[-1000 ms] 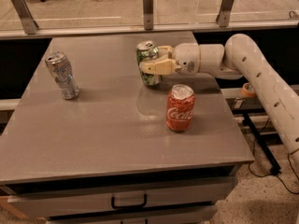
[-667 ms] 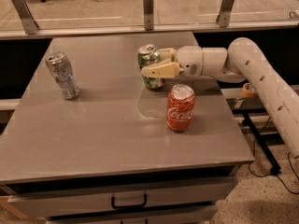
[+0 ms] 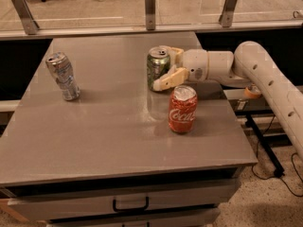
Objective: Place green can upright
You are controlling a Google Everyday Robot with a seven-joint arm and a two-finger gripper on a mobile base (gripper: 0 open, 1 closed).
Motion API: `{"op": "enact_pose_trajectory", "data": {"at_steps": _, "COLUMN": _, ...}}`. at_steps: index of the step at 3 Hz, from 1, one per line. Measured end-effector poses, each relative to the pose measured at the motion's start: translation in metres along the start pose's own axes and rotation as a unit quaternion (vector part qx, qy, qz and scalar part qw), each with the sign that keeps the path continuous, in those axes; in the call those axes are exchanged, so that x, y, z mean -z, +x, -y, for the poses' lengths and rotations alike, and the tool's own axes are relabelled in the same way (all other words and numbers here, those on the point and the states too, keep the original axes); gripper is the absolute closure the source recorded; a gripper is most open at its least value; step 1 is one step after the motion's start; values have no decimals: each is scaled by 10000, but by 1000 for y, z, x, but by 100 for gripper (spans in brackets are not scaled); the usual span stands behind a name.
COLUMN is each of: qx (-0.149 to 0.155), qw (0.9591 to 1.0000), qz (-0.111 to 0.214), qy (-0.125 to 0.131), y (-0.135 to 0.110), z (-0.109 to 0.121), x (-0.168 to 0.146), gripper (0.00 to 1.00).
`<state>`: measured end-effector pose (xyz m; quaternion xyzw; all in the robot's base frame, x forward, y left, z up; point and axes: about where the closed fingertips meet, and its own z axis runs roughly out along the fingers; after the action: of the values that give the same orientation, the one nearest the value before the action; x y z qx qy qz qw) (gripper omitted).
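Note:
The green can, green and white with a silver top, stands upright on the grey table, right of centre towards the back. My gripper reaches in from the right and straddles the can. The near finger lies along the can's lower right side, a little off it. The far finger sits behind the can's top. The jaws look spread, loose around the can.
A red Coca-Cola can stands upright just in front of the gripper. A dented silver, pale-blue can stands at the left. A railing with metal posts runs behind the table. A drawer handle shows below the front edge.
The green can has come down from a slight tilt to stand upright on the table. The near finger has dropped away from the can's side.

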<state>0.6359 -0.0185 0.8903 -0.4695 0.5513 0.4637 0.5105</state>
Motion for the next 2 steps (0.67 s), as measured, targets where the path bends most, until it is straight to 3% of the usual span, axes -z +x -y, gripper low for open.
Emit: {"op": "enact_pose_trajectory", "data": {"at_steps": 2, "qx": 84, "qw": 9997, "qz": -186, "qy": 156, "y": -15, "z": -6, "x": 3, "gripper": 0}}
